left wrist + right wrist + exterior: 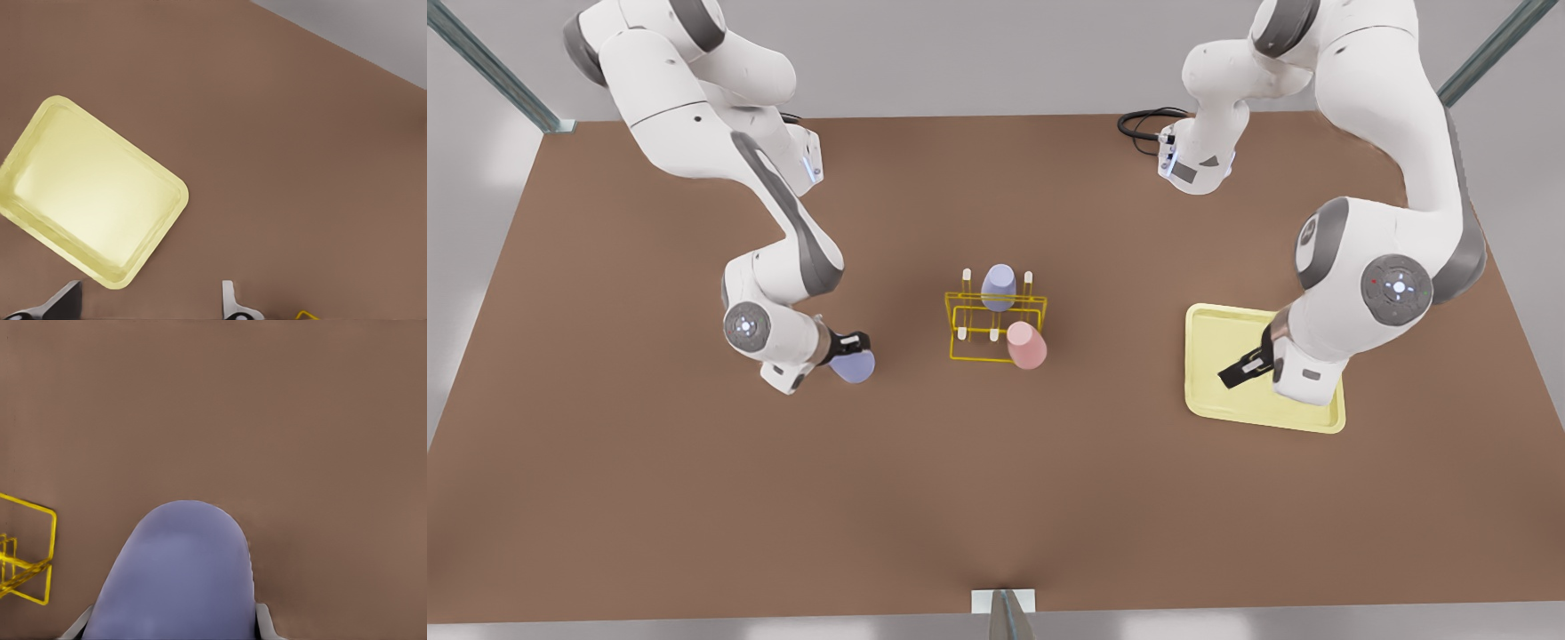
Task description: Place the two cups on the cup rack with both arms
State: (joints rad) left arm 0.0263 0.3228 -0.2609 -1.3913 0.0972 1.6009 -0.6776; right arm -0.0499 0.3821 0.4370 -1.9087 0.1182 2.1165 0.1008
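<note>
On the desk (649, 498), the rack (996, 324) holds a pink cup (1027, 345) and a lavender cup (999, 286). Right gripper (852, 354) fingers clamp another lavender cup (177, 577), base cut off. Left gripper (1243, 371) hangs over the tray (93, 190), fingers wide, empty.

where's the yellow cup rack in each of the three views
Front view: the yellow cup rack stands mid-table, with a lavender cup and a pink cup on it.
Left wrist view: one yellow corner of it peeks in at the picture's edge, to the right of the pale yellow tray.
Right wrist view: its wire frame sits beside the held lavender cup.
Shared landmark: the brown table.
</note>
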